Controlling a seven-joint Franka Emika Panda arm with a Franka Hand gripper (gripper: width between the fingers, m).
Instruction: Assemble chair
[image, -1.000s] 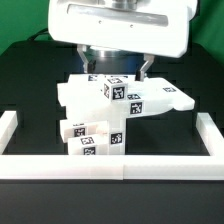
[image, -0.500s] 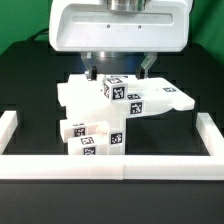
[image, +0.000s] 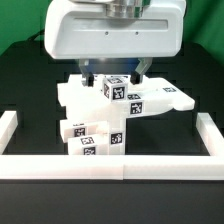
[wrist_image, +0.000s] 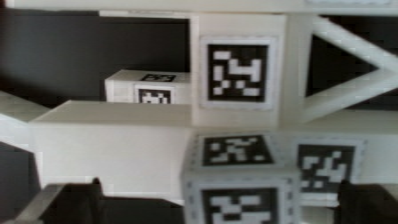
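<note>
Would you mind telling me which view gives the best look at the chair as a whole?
The exterior view: it shows the chair entire, flat slabs across the top and tagged blocks stacked below, against the wall. The wrist view is too close: it shows only part of the chair, a few tags and slab edges, blurred.

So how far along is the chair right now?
Not done yet: several white parts are stacked into one chair cluster against the border wall. In hand: the gripper hangs just above the cluster; its fingers are open, so it holds nothing. Left: I cannot tell which joints are seated; the cluster doesn't yet read as a finished chair.
</note>
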